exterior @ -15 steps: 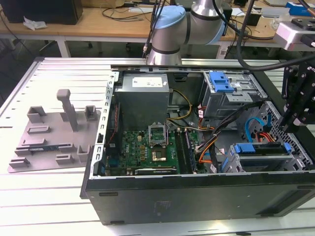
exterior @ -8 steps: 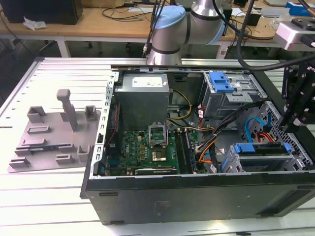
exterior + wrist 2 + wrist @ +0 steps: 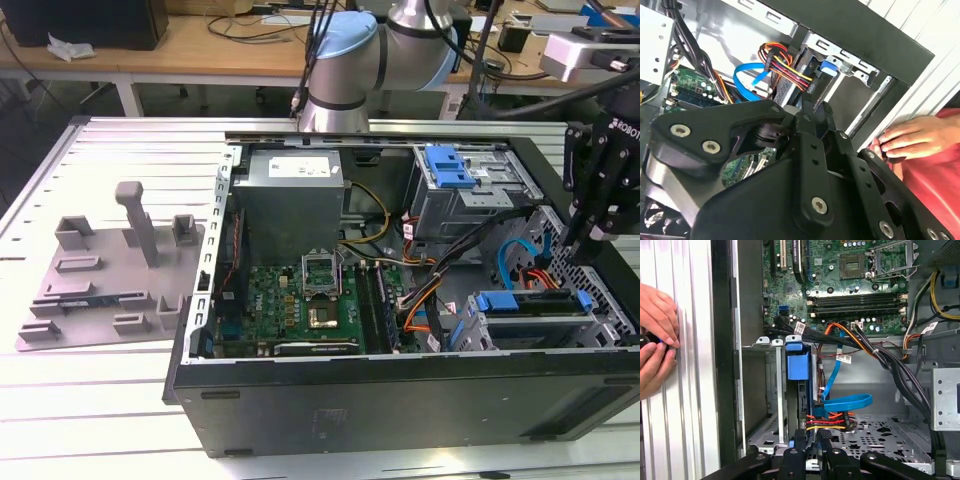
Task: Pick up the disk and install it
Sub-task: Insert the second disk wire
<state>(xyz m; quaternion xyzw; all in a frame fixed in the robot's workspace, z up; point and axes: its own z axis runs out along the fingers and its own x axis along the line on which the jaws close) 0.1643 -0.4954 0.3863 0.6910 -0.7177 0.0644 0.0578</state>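
Observation:
The disk (image 3: 530, 303) sits edge-on in the lower drive cage at the front right corner of the open computer case (image 3: 400, 400), with its blue carrier rail showing. In the first wrist view its blue tab (image 3: 799, 362) stands in the cage slot, with red, yellow and blue cables plugged in nearby. My black gripper (image 3: 590, 235) hangs just above and behind that cage, apart from the disk. Its fingertips (image 3: 801, 439) stand close together with nothing held between them. The gripper (image 3: 812, 107) also shows in the second wrist view, pointing at the cage.
A person's hands (image 3: 657, 335) rest on the slatted table right beside the case wall, holding a small dark thing. Inside the case are the motherboard (image 3: 300, 300), a grey power-supply box (image 3: 290, 195) and an upper cage (image 3: 455, 170). A grey fixture plate (image 3: 110, 270) lies at the exterior view's left.

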